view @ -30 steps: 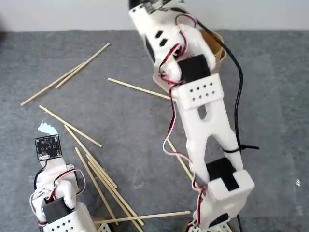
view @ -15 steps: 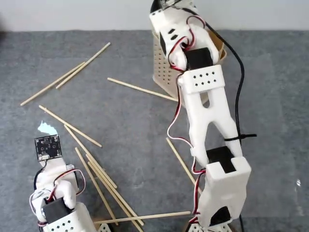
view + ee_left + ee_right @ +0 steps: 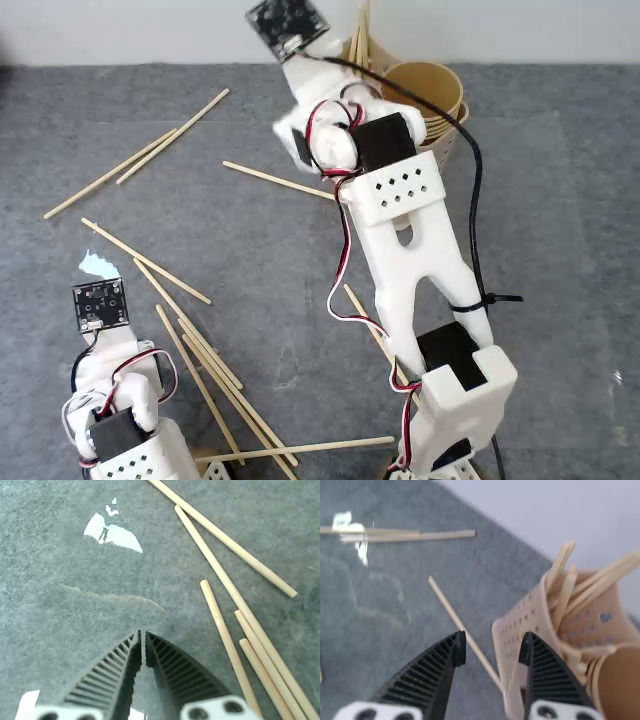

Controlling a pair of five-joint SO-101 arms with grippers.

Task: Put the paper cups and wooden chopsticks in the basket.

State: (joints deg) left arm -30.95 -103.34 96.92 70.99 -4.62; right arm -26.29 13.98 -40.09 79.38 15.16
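Observation:
The beige perforated basket point(image 3: 448, 142) stands at the back right with stacked paper cups point(image 3: 425, 88) and several wooden chopsticks point(image 3: 360, 40) in it. My right gripper point(image 3: 492, 647) is open just beside the basket point(image 3: 530, 625), above a loose chopstick point(image 3: 451, 611) that runs up to the basket wall. Other loose chopsticks lie on the grey mat: a pair point(image 3: 150, 150) at the back left, one point(image 3: 280, 181) near the basket, and a cluster point(image 3: 210, 370) at the front left. My left gripper point(image 3: 142, 641) is shut and empty, low over the mat beside that cluster point(image 3: 225, 587).
The right arm point(image 3: 410, 250) stretches across the middle of the mat from the front edge. A white scrap point(image 3: 98, 265) lies near the left arm point(image 3: 115, 400). One chopstick point(image 3: 300, 449) lies along the front edge, another point(image 3: 368, 322) partly under the right arm.
The right arm's wrist has swung left off the basket, uncovering the cups and chopsticks inside. The left arm has not moved.

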